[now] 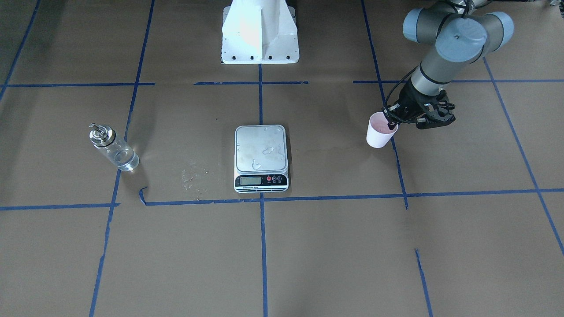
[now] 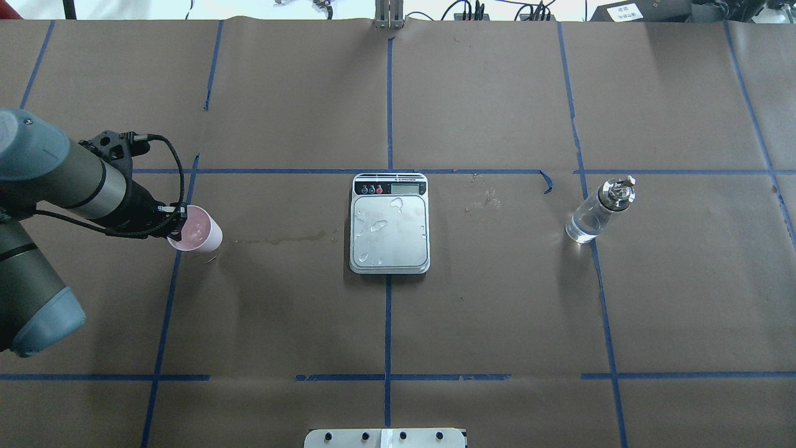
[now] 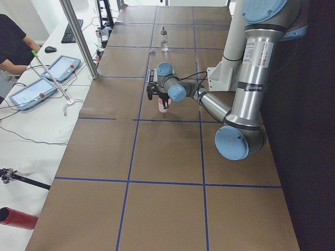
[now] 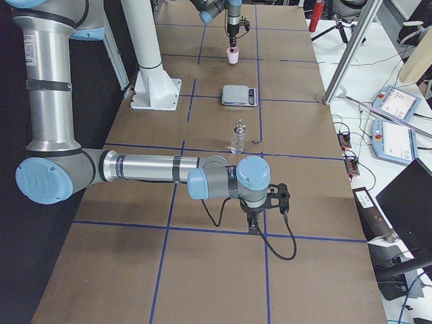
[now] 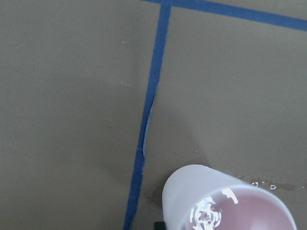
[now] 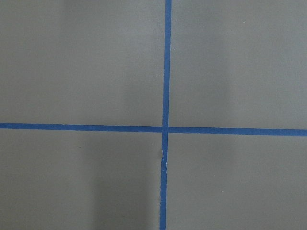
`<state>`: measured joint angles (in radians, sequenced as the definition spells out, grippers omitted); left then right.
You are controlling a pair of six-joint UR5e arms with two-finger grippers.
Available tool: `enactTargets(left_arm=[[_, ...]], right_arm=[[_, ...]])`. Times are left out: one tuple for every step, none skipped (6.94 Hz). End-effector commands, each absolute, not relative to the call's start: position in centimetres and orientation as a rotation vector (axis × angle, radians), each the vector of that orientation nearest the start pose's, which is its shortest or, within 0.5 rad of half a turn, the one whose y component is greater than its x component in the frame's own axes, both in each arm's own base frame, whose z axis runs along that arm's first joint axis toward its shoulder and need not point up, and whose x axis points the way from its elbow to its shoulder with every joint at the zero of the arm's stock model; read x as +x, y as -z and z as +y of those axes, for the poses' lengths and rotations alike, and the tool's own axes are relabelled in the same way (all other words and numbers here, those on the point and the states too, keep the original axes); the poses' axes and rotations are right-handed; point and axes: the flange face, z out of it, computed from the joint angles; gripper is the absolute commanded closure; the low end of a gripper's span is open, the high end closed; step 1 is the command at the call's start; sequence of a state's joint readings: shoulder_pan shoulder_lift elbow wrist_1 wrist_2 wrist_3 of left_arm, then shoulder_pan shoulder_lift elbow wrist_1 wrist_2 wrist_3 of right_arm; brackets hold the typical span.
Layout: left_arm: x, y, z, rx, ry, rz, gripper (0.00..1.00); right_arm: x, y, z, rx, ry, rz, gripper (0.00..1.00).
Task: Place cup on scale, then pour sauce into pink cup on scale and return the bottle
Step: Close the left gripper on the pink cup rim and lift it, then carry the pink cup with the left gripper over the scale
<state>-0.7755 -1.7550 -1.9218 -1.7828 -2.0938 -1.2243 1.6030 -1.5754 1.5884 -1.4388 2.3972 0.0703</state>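
Note:
The pale pink cup [image 2: 198,228] is at the table's left side, well left of the scale [image 2: 390,227]. My left gripper [image 2: 176,219] is shut on the cup's rim [image 1: 382,127], with one finger inside it. I cannot tell whether the cup rests on the paper. The cup fills the lower right of the left wrist view [image 5: 225,201]. The scale's silver platform [image 1: 261,149] is wet with droplets and bears nothing. The clear bottle [image 2: 598,210] with its silver pourer stands upright on the right [image 1: 113,147]. My right gripper [image 4: 254,228] shows only in the exterior right view, near the table's front; I cannot tell if it is open or shut.
Brown paper with blue tape lines [image 6: 165,127] covers the table. A damp streak [image 2: 280,237] lies between the cup and the scale, and dried spots [image 1: 194,176] lie between the scale and the bottle. The robot's white base [image 1: 260,33] stands in front of the scale.

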Motion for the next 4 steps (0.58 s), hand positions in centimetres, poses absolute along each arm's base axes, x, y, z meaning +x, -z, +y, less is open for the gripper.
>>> enactTargets(left_arm=[[33.5,-28.3,-47.0,-0.044,0.251,0.855,1.00],[34.9,-22.7,-48.0,-0.072,0.303,0.859,1.00],[37.4,-18.9,-47.9,-0.120,0.387,0.895,1.00],[44.0,-15.3,-47.3,-0.202,0.436,0.889,1.00]], right_arm=[[7.3,-63.2,-49.6,0.118,-0.030,-0.879,0.00],[7.1,-62.8,-49.6,0.123,-0.026,-0.898,0.00],[7.1,-62.8,-49.5,0.124,-0.025,-0.899,0.00],[7.1,-62.8,-49.5,0.124,-0.025,-0.899,0.00]])
